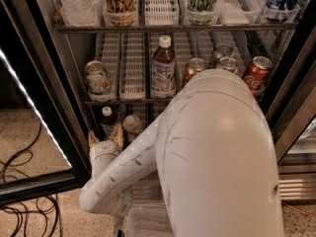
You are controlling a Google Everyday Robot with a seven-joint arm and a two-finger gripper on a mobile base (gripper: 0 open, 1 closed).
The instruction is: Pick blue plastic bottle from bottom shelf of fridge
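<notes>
The blue plastic bottle (107, 121), small with a white cap and dark drink, stands at the left front of the bottom shelf (144, 115) of the fridge (68, 63). My gripper (105, 136) is right in front of it at shelf height. Its tan fingertips (117, 133) stand spread on either side of the bottle's lower part, with nothing held. My large white arm covers the rest of the bottom shelf and the bottle's base.
A round-topped container (132, 124) stands just right of the bottle. On the rack above are a taller white-capped bottle (163, 68) and several cans (98, 79). The open black-framed glass door (34, 98) is at left. Cables (19, 177) lie on the floor.
</notes>
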